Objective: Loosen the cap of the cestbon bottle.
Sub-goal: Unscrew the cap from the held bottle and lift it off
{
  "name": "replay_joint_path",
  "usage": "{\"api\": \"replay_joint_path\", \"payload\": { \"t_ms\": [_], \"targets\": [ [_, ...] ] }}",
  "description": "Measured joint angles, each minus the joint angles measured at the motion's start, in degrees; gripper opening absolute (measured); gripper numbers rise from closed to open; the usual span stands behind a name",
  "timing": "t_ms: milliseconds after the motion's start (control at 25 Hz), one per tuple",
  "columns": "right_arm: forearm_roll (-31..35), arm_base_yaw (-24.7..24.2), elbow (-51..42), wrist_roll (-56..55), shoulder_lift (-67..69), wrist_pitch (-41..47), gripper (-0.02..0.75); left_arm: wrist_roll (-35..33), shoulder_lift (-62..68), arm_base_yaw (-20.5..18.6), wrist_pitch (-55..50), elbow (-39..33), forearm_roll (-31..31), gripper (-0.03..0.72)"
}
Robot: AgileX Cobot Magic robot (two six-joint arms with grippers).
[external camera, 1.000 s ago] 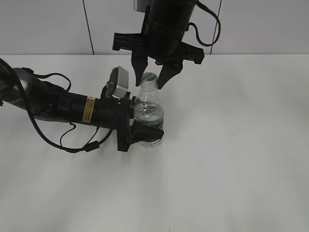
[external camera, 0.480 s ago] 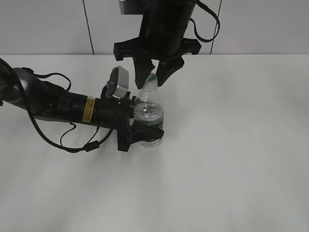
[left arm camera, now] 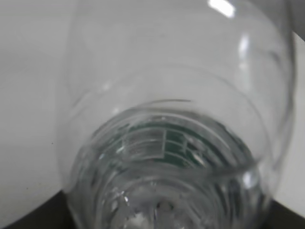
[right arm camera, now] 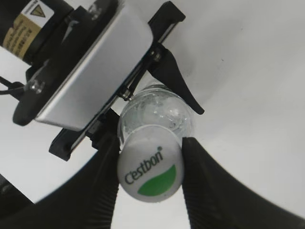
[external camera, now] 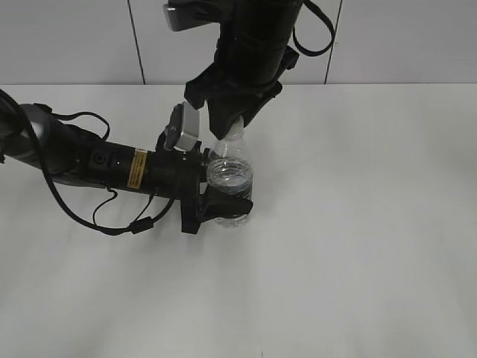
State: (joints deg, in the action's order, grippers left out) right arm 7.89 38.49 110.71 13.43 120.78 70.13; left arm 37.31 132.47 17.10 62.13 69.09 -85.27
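The cestbon bottle [external camera: 229,175] stands upright on the white table, clear, with water inside. My left gripper [external camera: 223,205] reaches in from the left and is shut on the bottle's lower body [left arm camera: 176,119], which fills the left wrist view. My right gripper [external camera: 232,123] comes down from above. In the right wrist view its two black fingers [right arm camera: 102,176] press against both sides of the white cap [right arm camera: 150,174], which bears a green leaf mark and "Cestbon" lettering. In the exterior view the cap is hidden behind those fingers. The bottle's shoulder [right arm camera: 157,109] shows just beyond the cap.
The left arm [external camera: 82,160] lies across the table's left side with its cable looping beside it. Its silver wrist camera [right arm camera: 90,71] sits close to the right gripper's fingers. A grey panelled wall [external camera: 402,41] runs behind the table.
My right gripper has turned about its vertical axis and narrowed its fingers from standing astride the cap to pressing on it. The left gripper and the bottle have stayed in place.
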Motion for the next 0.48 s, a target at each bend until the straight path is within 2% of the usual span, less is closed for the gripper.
{"api": "replay_joint_path", "payload": {
  "t_ms": [480],
  "targets": [
    [0.1, 0.0, 0.0, 20.9, 0.0, 0.0, 0.302, 0.0, 0.0, 0.0, 0.0, 0.0, -0.2, 0.412]
  ]
}}
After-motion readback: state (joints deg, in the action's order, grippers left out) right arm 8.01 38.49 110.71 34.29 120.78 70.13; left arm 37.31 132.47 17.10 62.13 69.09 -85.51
